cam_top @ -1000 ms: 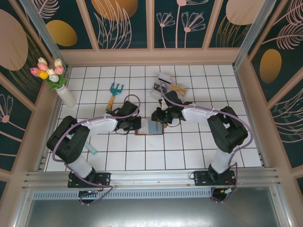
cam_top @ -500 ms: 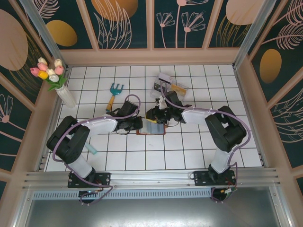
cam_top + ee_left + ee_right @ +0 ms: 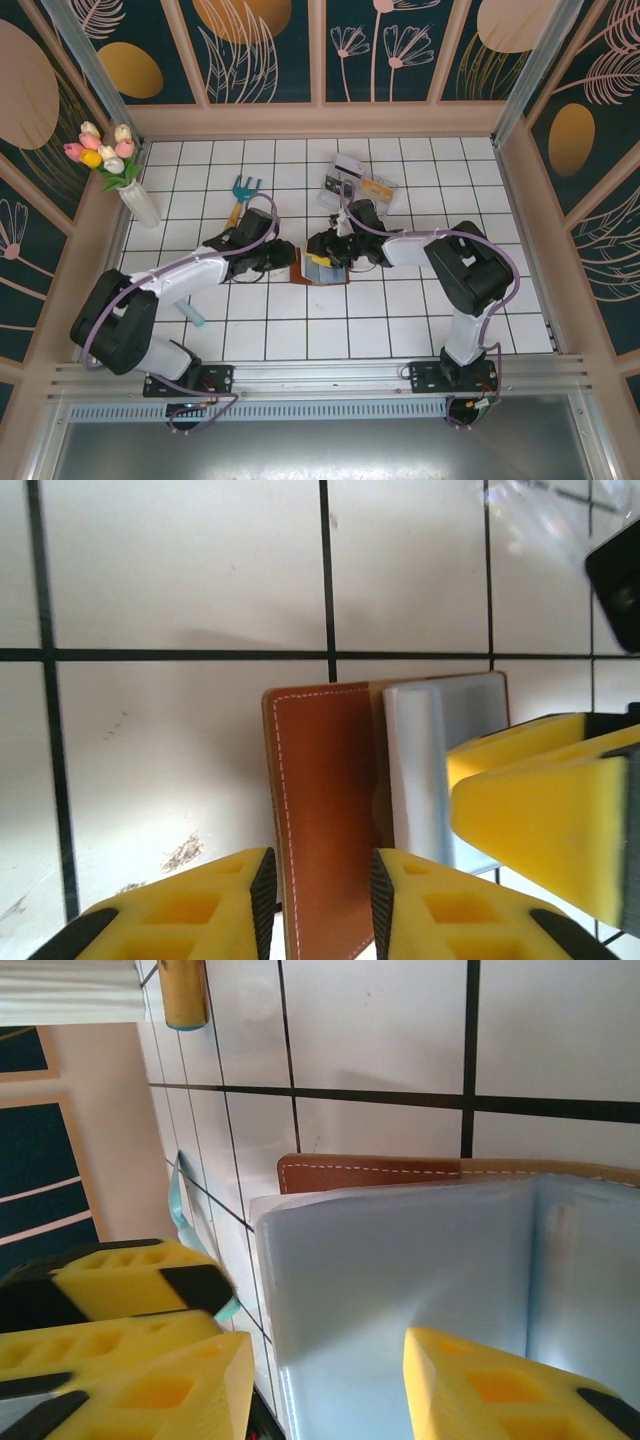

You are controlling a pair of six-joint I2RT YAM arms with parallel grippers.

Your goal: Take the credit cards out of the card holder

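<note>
Finds, around the wallet (image 3: pixel 328 272) on the tiled table (image 3: pixel 400 310), a fork (image 3: pixel 241 195) at 11 o'clock, a clear box (image 3: pixel 360 185) at 1 o'clock, a vase (image 3: pixel 140 205) of tulips (image 3: pixel 100 150) well off at 10 o'clock by the wall, and a pale teal strip (image 3: pixel 193 316) at 8 o'clock beside the left arm. Finds none of these touching it, and both tools crowding it.

Lies mid-table, open, blue-grey pockets up, long axis from 9 to 3 o'clock, fold from 12 to 6, brown cover toward 9. Has the left tool (image 3: pixel 290 262) at its 9 o'clock edge and the right tool (image 3: pixel 318 256) over its 12 o'clock side, hiding much of the pockets from above.

From the left wrist, shows stitched brown leather running up between two yellow fingers (image 3: pixel 215 905) standing apart and pinching nothing, plus a whitish panel (image 3: pixel 410 770) beside the fold; card or pocket, cannot tell. From the right wrist, shows smooth blue-grey lining and its crease, with the right fingers (image 3: pixel 520 1390) spread wide over it, clamping nothing.
</note>
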